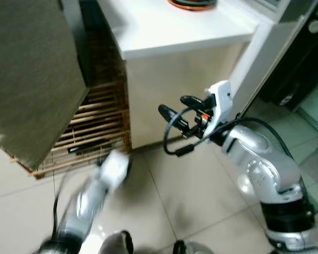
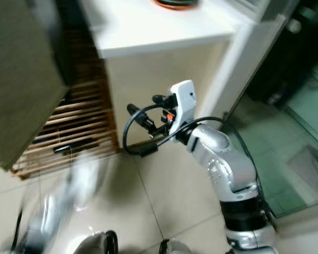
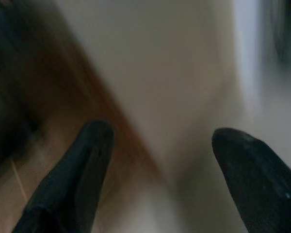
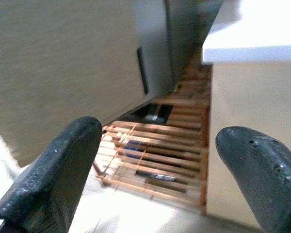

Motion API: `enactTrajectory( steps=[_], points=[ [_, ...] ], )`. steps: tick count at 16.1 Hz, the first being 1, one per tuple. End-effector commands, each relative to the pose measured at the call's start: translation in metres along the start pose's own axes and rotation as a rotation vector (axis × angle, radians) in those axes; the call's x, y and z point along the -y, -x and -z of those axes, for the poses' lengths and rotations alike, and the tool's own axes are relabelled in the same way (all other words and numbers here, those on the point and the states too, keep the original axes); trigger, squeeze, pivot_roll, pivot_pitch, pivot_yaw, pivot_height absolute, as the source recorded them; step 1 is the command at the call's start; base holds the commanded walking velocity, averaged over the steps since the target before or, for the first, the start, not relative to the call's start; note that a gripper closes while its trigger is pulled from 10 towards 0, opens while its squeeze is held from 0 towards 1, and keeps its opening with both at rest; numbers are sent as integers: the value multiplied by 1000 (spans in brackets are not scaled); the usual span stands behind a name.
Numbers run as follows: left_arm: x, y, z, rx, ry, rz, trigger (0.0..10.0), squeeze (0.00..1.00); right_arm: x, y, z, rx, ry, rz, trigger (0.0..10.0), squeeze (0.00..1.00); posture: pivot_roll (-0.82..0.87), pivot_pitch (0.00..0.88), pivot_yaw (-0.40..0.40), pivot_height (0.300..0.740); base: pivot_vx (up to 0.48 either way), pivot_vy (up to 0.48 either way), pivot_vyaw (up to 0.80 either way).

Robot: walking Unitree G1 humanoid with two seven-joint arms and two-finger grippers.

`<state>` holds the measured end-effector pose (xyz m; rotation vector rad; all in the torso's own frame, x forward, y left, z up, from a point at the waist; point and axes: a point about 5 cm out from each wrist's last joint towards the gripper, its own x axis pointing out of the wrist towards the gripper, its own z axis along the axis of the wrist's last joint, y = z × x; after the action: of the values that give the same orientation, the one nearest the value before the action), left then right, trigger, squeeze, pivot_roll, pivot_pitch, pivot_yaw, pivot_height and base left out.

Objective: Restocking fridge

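My right gripper (image 1: 176, 107) is held out at mid height in front of the cream side of a white counter (image 1: 175, 29). It is open with nothing between its fingers (image 4: 63, 170). Past them, in the right wrist view, a slatted wooden rack (image 4: 155, 165) stands on the floor between a tall grey-olive panel (image 4: 63, 63) and the counter. My left arm (image 1: 98, 190) is low at the left and blurred by motion. In the left wrist view my left gripper (image 3: 157, 170) is open and empty, facing a blurred cream surface.
A round dish with an orange rim (image 1: 193, 3) sits at the back of the counter. A dark appliance (image 1: 302, 53) stands at the right, beyond a white post (image 1: 259, 58). Pale floor tiles (image 1: 191, 201) lie below the arms.
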<state>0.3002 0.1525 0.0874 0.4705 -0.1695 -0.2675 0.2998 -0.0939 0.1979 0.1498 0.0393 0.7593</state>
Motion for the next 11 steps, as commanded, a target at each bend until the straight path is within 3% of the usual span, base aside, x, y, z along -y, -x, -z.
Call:
enactTrajectory(
  steps=[1,2,3,5,8,11],
  points=[
    [-23,-10,-41,110,58,-119,10000,0,15,7,4,24,32,150,10000,78,-103,72,-34,740,0,0,0],
    [-35,-8,-59,139,147,-178,10000,0,17,13,5,43,36,183,10000,63,-99,70,-31,740,0,0,0],
    [-38,-6,-64,159,174,-195,10000,0,17,15,6,45,45,190,10000,63,-99,71,-22,740,0,0,0],
    [-52,12,-84,192,275,-324,10000,0,22,22,12,40,43,220,10000,71,-100,70,-14,740,0,135,0],
    [-64,19,-87,118,303,-406,10000,0,22,19,16,43,57,233,10000,98,-71,58,-13,740,0,460,444],
    [-67,21,-85,21,411,-477,10000,0,23,13,16,61,77,247,10000,106,-77,48,-8,740,0,454,421]
  ],
)
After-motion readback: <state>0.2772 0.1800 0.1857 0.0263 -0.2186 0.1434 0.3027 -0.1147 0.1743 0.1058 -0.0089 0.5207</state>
